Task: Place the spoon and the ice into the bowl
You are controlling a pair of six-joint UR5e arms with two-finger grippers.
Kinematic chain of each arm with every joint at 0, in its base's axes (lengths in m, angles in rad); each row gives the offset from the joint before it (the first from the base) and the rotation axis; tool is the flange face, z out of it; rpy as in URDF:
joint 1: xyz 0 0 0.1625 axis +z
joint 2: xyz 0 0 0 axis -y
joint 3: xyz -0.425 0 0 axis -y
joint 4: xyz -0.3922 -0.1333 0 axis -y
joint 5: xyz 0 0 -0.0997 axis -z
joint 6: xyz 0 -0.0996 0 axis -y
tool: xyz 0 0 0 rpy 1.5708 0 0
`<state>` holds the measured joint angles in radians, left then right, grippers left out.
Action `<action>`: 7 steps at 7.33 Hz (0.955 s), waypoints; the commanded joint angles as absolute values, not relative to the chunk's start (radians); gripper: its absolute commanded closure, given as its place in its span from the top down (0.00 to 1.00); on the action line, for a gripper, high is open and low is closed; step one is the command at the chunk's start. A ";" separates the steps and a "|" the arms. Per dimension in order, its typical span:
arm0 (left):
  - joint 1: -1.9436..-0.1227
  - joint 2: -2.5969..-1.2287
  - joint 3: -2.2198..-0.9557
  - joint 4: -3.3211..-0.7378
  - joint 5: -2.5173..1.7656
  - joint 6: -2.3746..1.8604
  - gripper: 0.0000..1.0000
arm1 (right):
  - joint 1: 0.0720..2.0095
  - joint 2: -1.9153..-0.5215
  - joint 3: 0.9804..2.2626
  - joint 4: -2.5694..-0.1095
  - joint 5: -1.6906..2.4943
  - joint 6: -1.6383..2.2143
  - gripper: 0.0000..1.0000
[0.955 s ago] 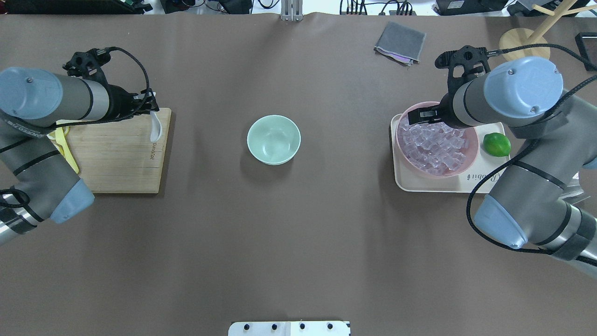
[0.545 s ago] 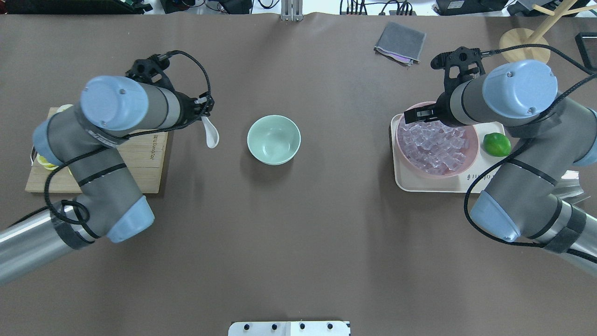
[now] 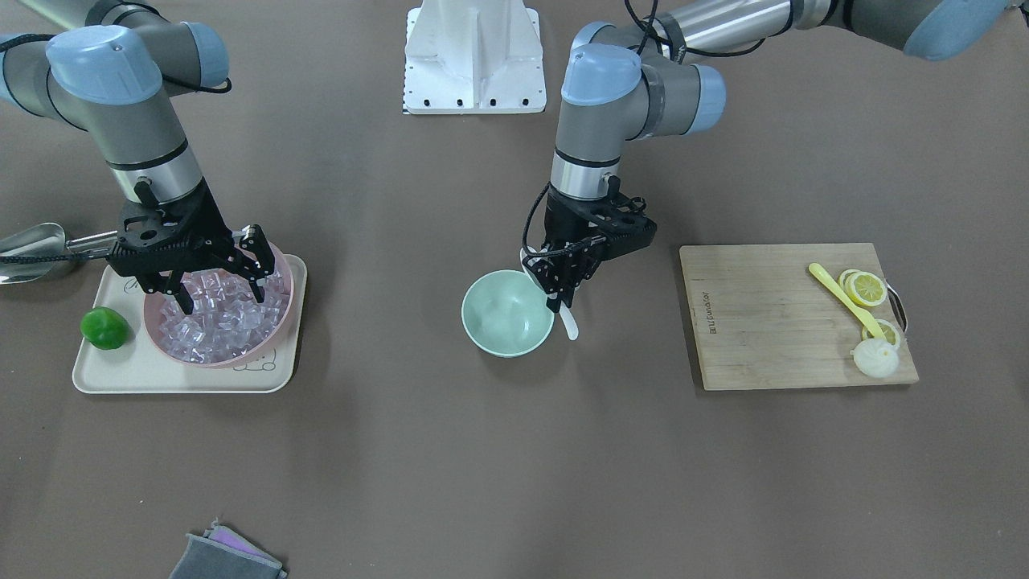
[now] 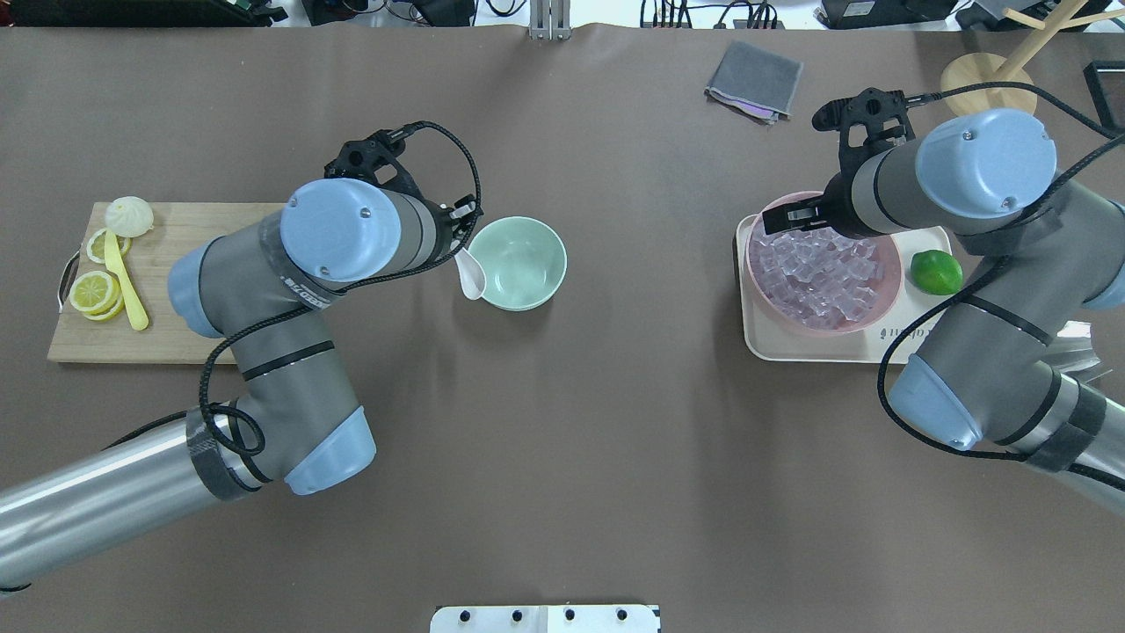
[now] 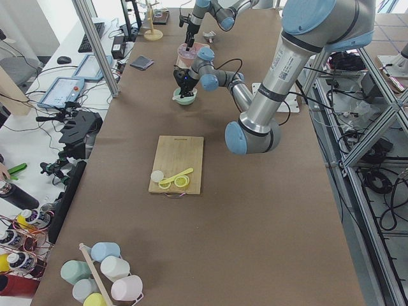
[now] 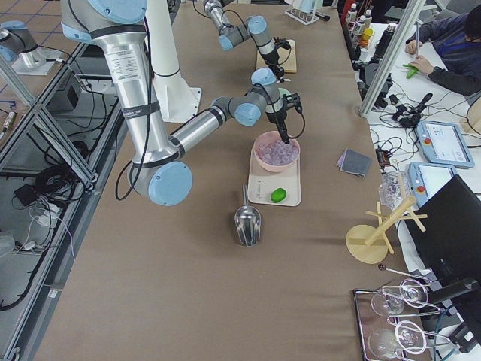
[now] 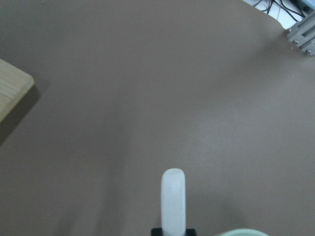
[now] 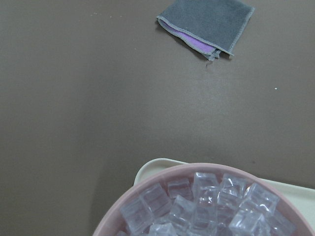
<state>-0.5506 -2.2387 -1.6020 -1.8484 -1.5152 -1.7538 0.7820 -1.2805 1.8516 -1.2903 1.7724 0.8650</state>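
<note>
My left gripper (image 4: 460,236) is shut on the handle of the white spoon (image 4: 471,276) and holds it in the air above the left rim of the mint-green bowl (image 4: 518,264). In the front view the spoon (image 3: 569,323) hangs beside the bowl (image 3: 508,315) under that gripper (image 3: 560,283). The left wrist view shows the spoon handle (image 7: 173,201) and a bit of the bowl's rim (image 7: 242,232). My right gripper (image 3: 221,283) is open, jaws spread just over the clear ice cubes (image 3: 215,323) heaped in the pink bowl (image 4: 888,286). It also shows in the overhead view (image 4: 802,218). The mint bowl holds nothing.
The pink bowl stands on a cream tray (image 4: 791,347) with a green lime (image 4: 936,272). A wooden cutting board (image 4: 185,299) at the left holds lemon slices, a yellow utensil (image 4: 125,283) and a white bun. A steel scoop (image 3: 32,241), a grey cloth (image 4: 754,79) and a wooden stand (image 4: 984,75) lie around.
My left arm has carried the spoon from the cutting board rightward to the mint bowl's left rim. My right gripper has stayed over the ice in the pink bowl.
</note>
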 commanded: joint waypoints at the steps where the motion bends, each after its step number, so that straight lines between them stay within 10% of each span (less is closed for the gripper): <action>1: -0.529 -2.296 -1.527 -1.842 -1.447 -1.787 0.00 | 0.782 -1.287 1.852 -1.290 1.775 0.861 0.91; 3: -0.512 -2.301 -1.528 -1.842 -1.440 -1.786 0.00 | 0.782 -1.290 1.852 -1.290 1.773 0.865 0.92; 5: -0.502 -2.298 -1.531 -1.847 -1.439 -1.776 0.32 | 0.782 -1.293 1.850 -1.290 1.770 0.876 0.92; 7: -0.500 -2.299 -1.572 -1.844 -1.443 -1.753 0.85 | 0.784 -1.322 1.852 -1.290 1.767 0.900 0.95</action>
<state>-0.5020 -2.3004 -1.5439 -1.8462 -1.4402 -1.7674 0.7833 -1.3084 1.8511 -1.2901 1.7699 0.8819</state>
